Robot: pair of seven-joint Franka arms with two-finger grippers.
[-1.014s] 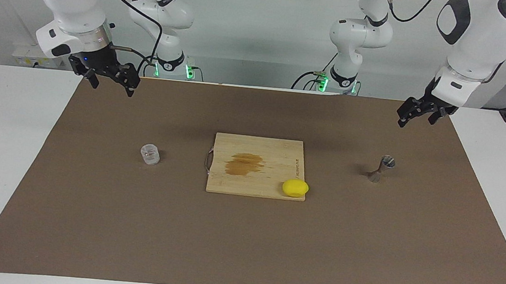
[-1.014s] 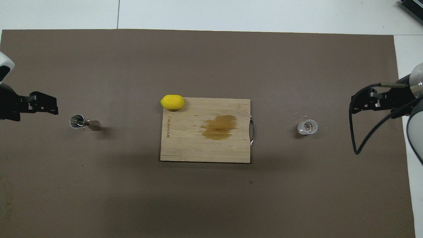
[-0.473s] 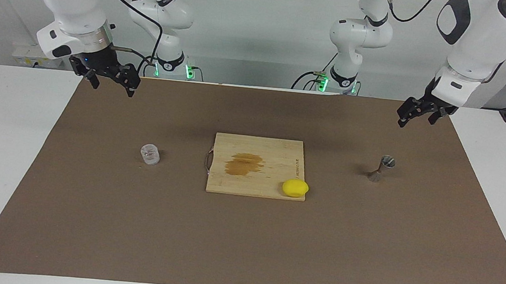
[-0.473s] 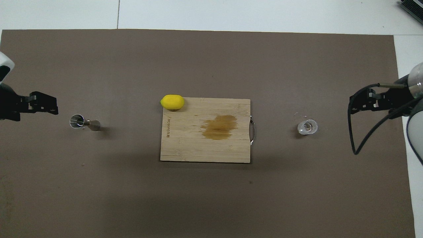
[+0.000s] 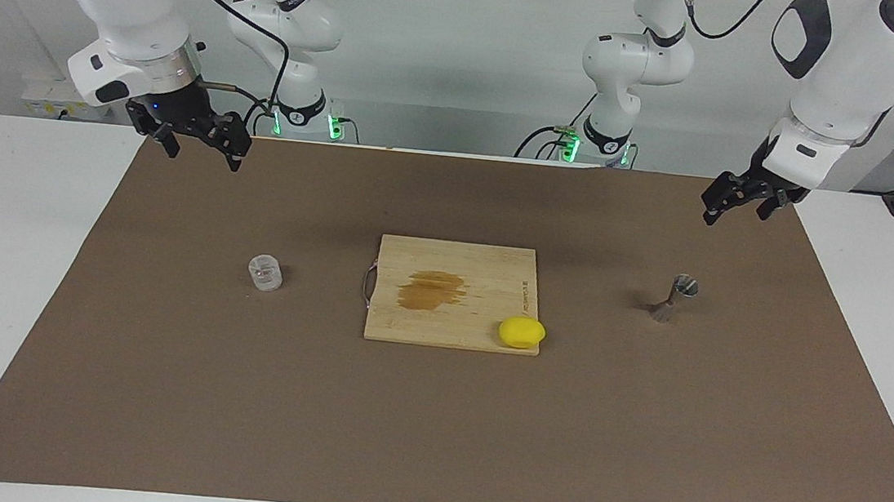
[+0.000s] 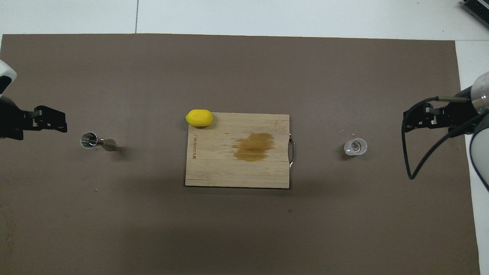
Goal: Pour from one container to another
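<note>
The one container, a small clear ribbed glass cup [image 5: 265, 272] [image 6: 355, 146], stands on the brown mat toward the right arm's end of the table. Another, a silver hourglass-shaped jigger [image 5: 674, 298] [image 6: 97, 141], stands upright toward the left arm's end. My right gripper [image 5: 203, 158] [image 6: 408, 120] hangs open and empty in the air over the mat's edge, apart from the glass cup. My left gripper [image 5: 733, 215] [image 6: 63, 122] hangs open and empty over the mat close to the jigger, not touching it.
A wooden cutting board [image 5: 486, 275] [image 6: 229, 172] with a dark wet stain lies mid-table between the two containers. A yellow lemon [image 5: 522, 332] [image 6: 199, 117] rests at the board's corner farthest from the robots. The brown mat [image 5: 430, 430] covers most of the white table.
My right gripper has shifted slightly inward toward the glass cup. The left arm and all objects have stayed still.
</note>
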